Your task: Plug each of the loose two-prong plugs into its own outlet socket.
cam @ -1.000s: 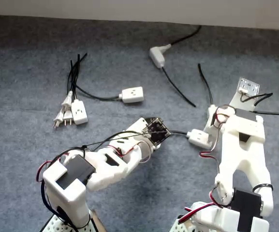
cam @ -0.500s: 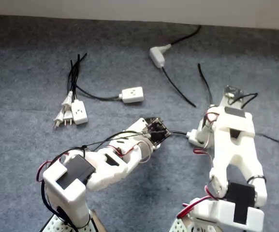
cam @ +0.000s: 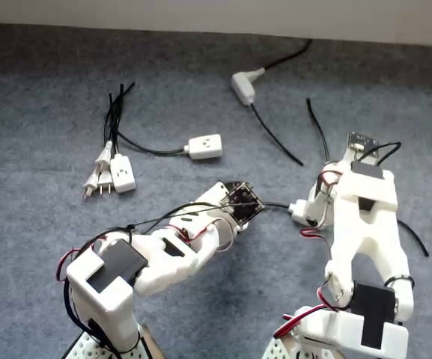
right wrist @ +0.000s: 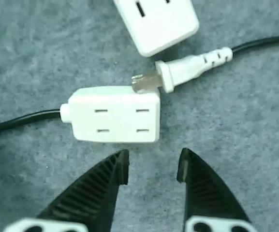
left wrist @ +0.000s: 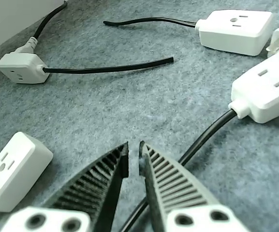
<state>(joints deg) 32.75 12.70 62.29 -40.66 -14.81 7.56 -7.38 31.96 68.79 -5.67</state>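
Two prongs of the white plug (right wrist: 178, 75) rest against the double socket block (right wrist: 111, 121), on its edge away from the right gripper (right wrist: 151, 166), seated in no slot. That gripper hangs just short of the block, jaws spread and empty. The left gripper (left wrist: 133, 157), on the block's cord side, is pinched nearly together on nothing, with the black cord (left wrist: 202, 140) running beneath it. Plug and block look light and slick, apt to skid on the carpet (right wrist: 33, 58). The plug's moulded body seems the best hold. A second socket (right wrist: 156, 19) crowds just beyond the block.
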